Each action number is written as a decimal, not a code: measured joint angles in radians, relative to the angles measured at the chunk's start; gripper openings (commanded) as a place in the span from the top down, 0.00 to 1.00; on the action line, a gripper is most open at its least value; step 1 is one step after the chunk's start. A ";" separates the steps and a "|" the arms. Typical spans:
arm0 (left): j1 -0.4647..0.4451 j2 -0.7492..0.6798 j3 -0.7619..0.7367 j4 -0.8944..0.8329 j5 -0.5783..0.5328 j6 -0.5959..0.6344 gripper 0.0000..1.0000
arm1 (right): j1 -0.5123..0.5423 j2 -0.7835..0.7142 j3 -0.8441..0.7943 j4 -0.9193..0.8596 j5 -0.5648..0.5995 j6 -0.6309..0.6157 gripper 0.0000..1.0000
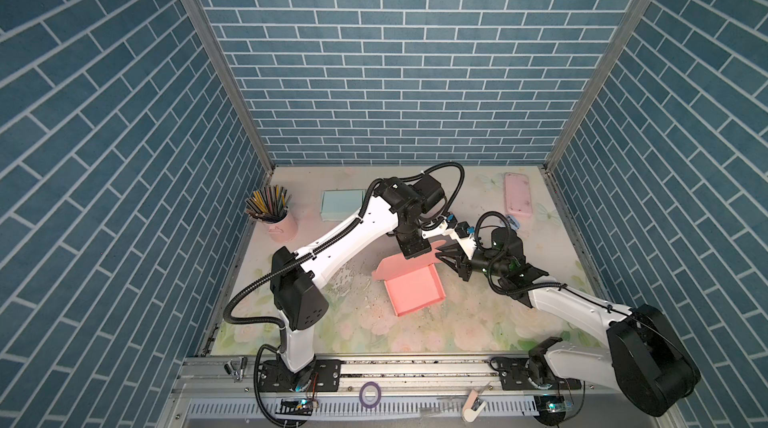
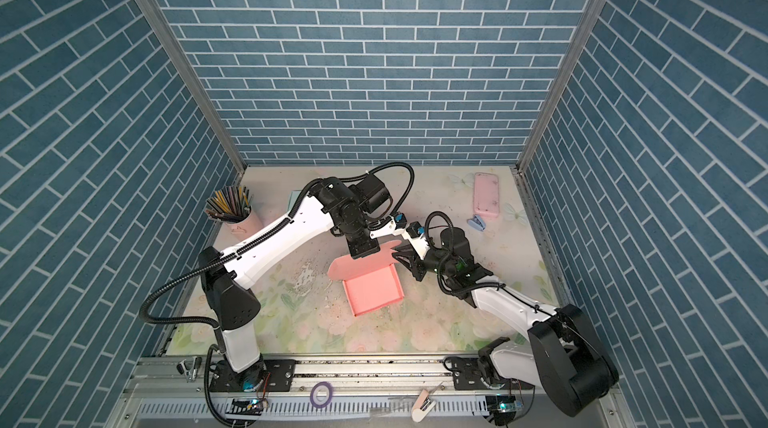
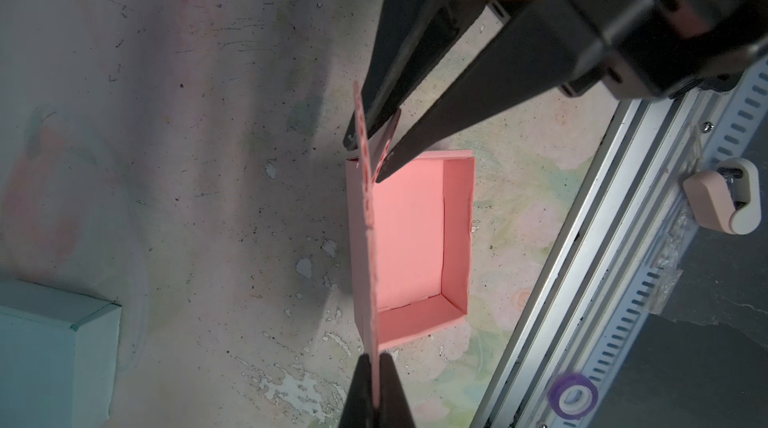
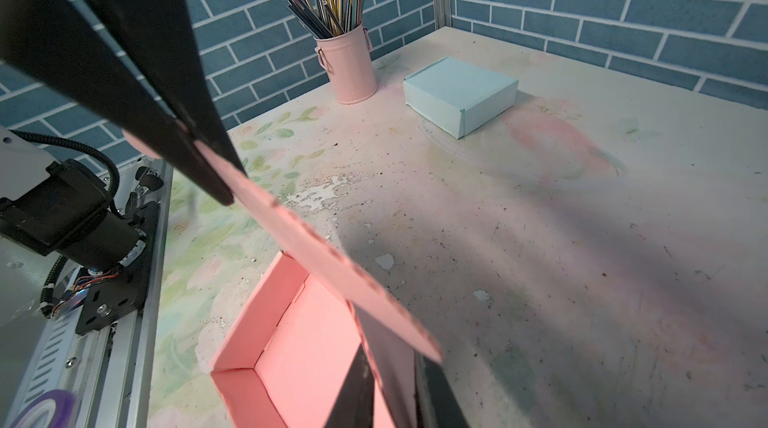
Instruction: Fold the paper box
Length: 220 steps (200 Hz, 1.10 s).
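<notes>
The pink paper box [image 1: 415, 290] [image 2: 374, 286] lies open on the flowered table, its tray [image 3: 411, 234] [image 4: 303, 334] facing up. Its lid [image 1: 392, 270] [image 4: 324, 255] stands raised along the tray's far edge. My left gripper [image 1: 414, 257] [image 2: 363, 255] [image 3: 376, 388] comes from above and is shut on the lid's top edge. My right gripper [image 1: 439, 257] [image 2: 395, 255] [image 4: 390, 388] reaches in from the right. It is closing on the lid's side flap [image 3: 388, 139], with a dark finger on each face of it. In the right wrist view the left gripper [image 4: 208, 164] pinches the lid's other end.
A closed pale blue box [image 1: 343, 205] [image 4: 461, 95] and a pink cup of pencils [image 1: 278, 224] [image 4: 349, 68] stand at the back left. A pink case [image 1: 517, 195] and a small blue clip [image 2: 478, 223] lie back right. A purple tape roll [image 1: 370, 393] sits on the front rail.
</notes>
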 measured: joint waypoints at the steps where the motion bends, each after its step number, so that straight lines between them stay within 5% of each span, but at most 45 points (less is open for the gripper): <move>1: 0.000 0.000 0.000 0.001 -0.001 0.000 0.96 | 0.000 0.000 0.000 0.000 0.000 0.000 0.86; 22: 0.001 0.003 0.000 0.008 -0.009 0.002 0.83 | 0.002 0.009 0.000 -0.002 -0.001 0.002 0.92; 53: 0.002 0.003 -0.009 0.032 -0.006 -0.003 0.41 | 0.003 0.025 0.000 -0.005 0.008 -0.009 0.97; 80: 0.012 -0.032 -0.057 0.087 -0.015 -0.038 0.26 | 0.004 0.041 0.006 -0.018 0.024 -0.016 0.97; 105: 0.103 -0.204 -0.244 0.231 0.026 -0.137 0.24 | 0.004 0.040 0.013 -0.026 0.061 -0.027 0.98; 122: 0.246 -0.396 -0.438 0.360 0.094 -0.224 0.33 | 0.004 0.034 0.013 -0.027 0.100 -0.027 0.98; 153: 0.467 -0.640 -0.732 0.576 0.269 -0.307 0.26 | 0.004 0.009 0.011 -0.024 0.177 -0.031 0.96; 220: 0.566 -0.375 -0.797 0.850 0.629 -0.274 0.24 | 0.004 0.023 0.012 -0.039 0.258 -0.044 0.91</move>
